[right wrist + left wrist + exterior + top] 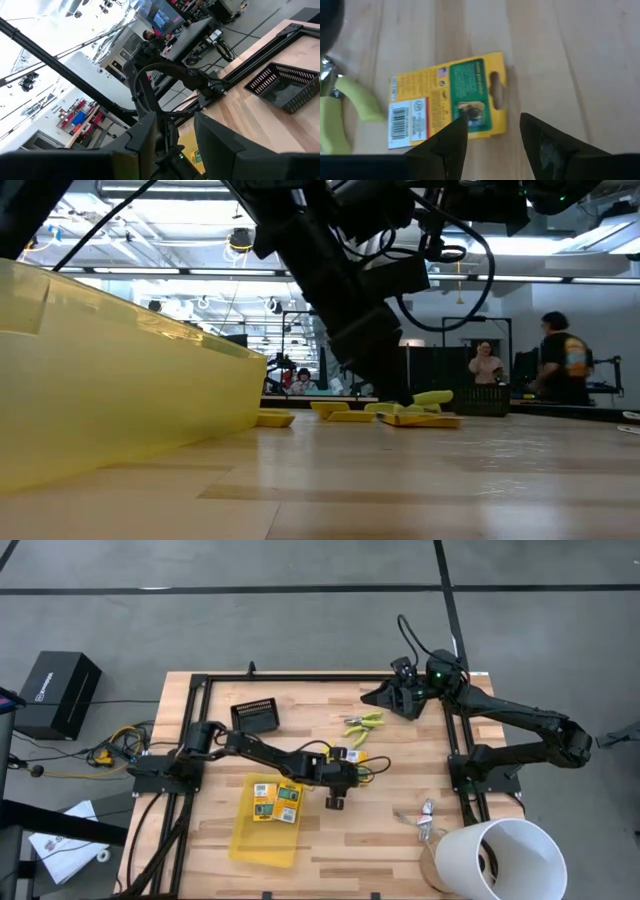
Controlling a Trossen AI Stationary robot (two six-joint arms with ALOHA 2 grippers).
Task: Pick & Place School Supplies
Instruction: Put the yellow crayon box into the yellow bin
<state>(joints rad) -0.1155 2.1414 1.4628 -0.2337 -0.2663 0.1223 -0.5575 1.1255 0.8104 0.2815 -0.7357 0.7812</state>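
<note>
A small printed box [447, 107] lies flat on the wood; the high view shows this box [352, 755] near the table's middle. My left gripper [492, 142] hovers open just above it, one finger over the box's near corner and the other beside it on bare wood. In the high view this left gripper [336, 798] is just right of the yellow tray [250, 845], which holds two more printed boxes [277, 802]. Two yellow-green scissor-like tools [363, 727] lie just beyond the lone box. My right gripper [175, 145], open, waits raised over the far right corner [385, 695].
A black mesh basket [256, 717] sits near the far left. Silvery clips [425, 820] and a white bucket [505, 860] are at the near right corner. A black case [55, 690] stands off the table's left side. People [560, 360] stand in the room behind.
</note>
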